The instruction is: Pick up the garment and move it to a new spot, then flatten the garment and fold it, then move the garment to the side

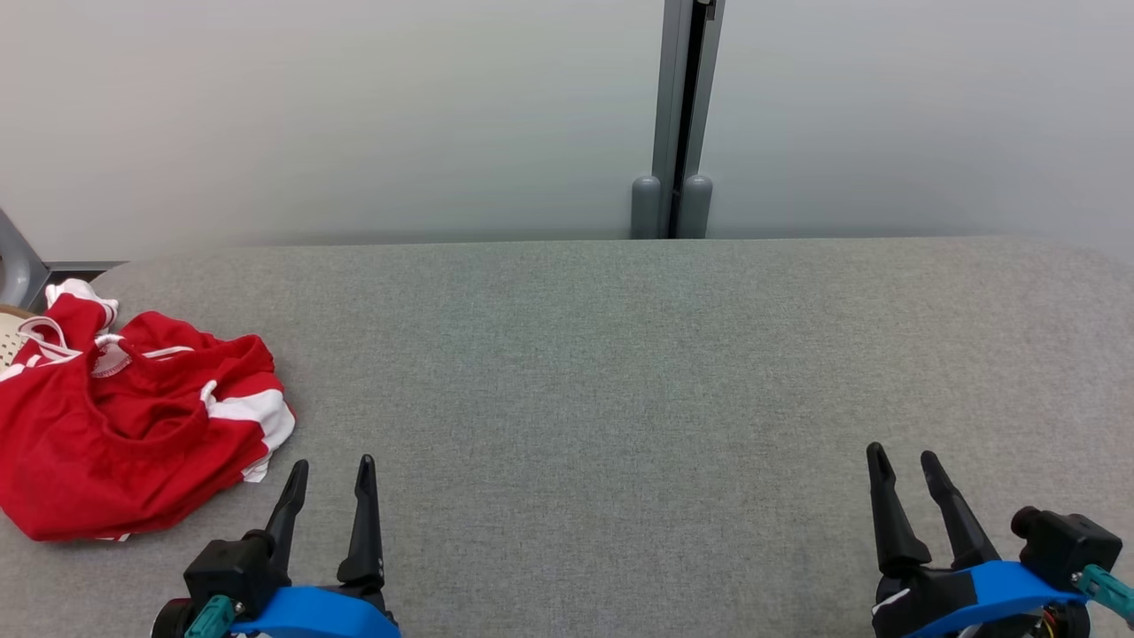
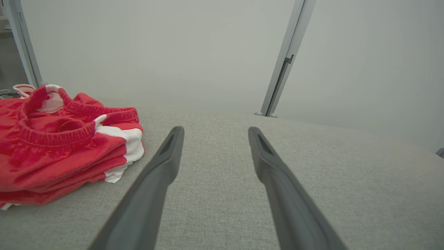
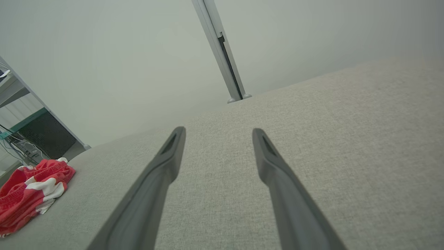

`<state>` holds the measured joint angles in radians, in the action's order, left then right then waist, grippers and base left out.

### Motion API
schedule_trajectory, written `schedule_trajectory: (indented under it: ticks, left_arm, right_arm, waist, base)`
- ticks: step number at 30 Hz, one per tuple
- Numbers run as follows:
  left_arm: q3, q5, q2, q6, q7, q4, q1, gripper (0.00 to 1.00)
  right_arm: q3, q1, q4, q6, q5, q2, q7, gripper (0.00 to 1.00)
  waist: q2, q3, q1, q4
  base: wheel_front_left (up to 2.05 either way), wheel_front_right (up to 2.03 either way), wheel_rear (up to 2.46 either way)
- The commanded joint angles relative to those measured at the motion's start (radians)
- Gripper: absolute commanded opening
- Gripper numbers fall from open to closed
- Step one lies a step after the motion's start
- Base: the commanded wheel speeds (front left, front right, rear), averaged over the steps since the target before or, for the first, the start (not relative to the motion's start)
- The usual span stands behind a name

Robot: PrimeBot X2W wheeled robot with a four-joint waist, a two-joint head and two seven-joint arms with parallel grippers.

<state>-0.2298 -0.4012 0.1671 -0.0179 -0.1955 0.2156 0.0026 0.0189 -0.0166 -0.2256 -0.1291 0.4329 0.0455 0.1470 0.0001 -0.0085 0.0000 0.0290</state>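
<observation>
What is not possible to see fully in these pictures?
Garment: head view, left edge cuts it; its folds hide its shape.
Pale perforated thing: head view, left edge cuts it, garment covers part; unclear what it is.
Left tool, right tool: head view, bottom edge cuts their bases.

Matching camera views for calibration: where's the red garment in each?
Head view: garment at the left edge, below middle.
Left wrist view: garment on the left side, mid-height.
Right wrist view: garment in the lower left corner.
Shared landmark: grey post behind the padded surface.
</observation>
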Motion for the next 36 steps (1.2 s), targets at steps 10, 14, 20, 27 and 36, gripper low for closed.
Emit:
schedule_trajectory:
  ticks: [10,14,20,27,36]
  left_arm:
    - [-0.013,0.056,0.004,-0.014,-0.026,-0.005,0.009,1.0]
    - [-0.015,0.072,0.003,-0.02,-0.033,-0.004,0.014,1.0]
    - [-0.027,0.107,0.012,-0.03,-0.04,-0.004,0.015,1.0]
    - [-0.035,0.138,0.016,-0.043,-0.044,-0.009,0.019,1.0]
    - [-0.049,0.163,0.025,-0.053,-0.05,-0.011,0.022,1.0]
  right_arm:
    - [-0.01,0.011,0.007,-0.002,-0.083,0.007,0.02,1.0]
    - [-0.012,0.015,0.008,-0.002,-0.113,0.007,0.027,1.0]
    - [-0.016,0.02,0.012,-0.002,-0.149,0.007,0.038,1.0]
    - [-0.021,0.017,0.007,-0.003,-0.192,0.007,0.053,1.0]
    - [-0.026,0.009,-0.003,-0.003,-0.234,0.007,0.071,1.0]
  waist:
    - [-0.0001,-0.003,0.0,0.001]
    - [-0.0001,-0.003,0.0,0.003]
    - [-0.0001,-0.001,0.0,0.006]
    - [-0.0001,0.004,0.0,0.006]
    - [-0.0001,0.005,0.0,0.001]
  base:
    - [0.0,0.0,0.0]
    - [0.0,0.0,0.0]
    - [0.0,0.0,0.0]
    - [0.0,0.0,0.0]
    - [0.0,0.0,0.0]
